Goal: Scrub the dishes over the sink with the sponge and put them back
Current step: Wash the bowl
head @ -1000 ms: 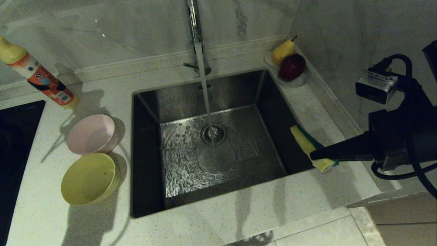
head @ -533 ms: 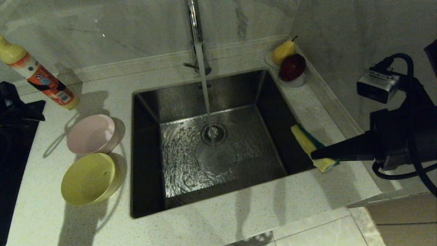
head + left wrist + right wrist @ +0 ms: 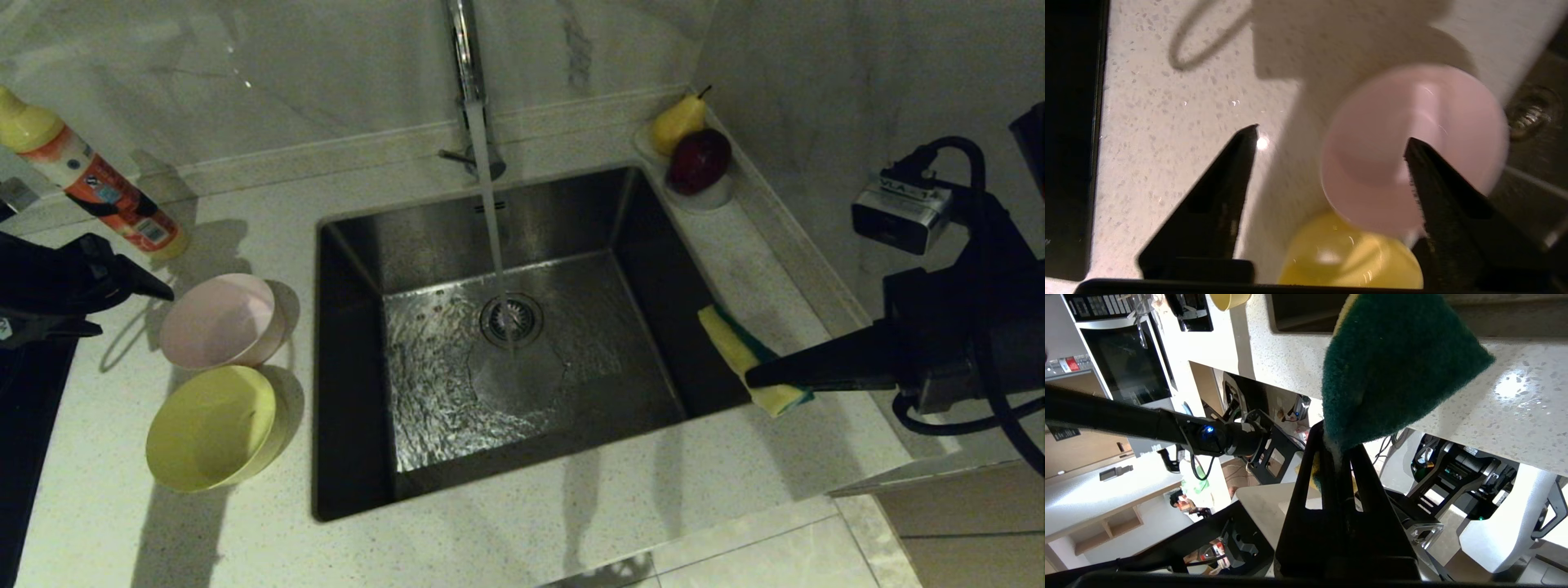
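A pale pink bowl (image 3: 220, 320) and a yellow bowl (image 3: 214, 426) stand side by side on the counter left of the sink (image 3: 571, 204). Water runs from the tap (image 3: 461, 49) onto the drain. My left gripper (image 3: 135, 310) hovers open just left of the pink bowl. In the left wrist view the gripper (image 3: 1331, 134) has one finger over the pink bowl (image 3: 1412, 122), with the yellow bowl (image 3: 1347, 257) beside it. My right gripper (image 3: 755, 376) is shut on the yellow-and-green sponge (image 3: 747, 355) over the sink's right rim. The sponge's green side (image 3: 1392, 367) sticks out beyond the gripper (image 3: 1337, 445).
A detergent bottle (image 3: 90, 180) leans at the back left. A black hob (image 3: 24, 457) fills the counter's left edge. A white dish (image 3: 714, 196) with a pear and a red apple sits in the back right corner by the wall.
My left arm has come into view from the left and reached toward the pink bowl, its jaws spreading open. The right arm and sponge have held still.
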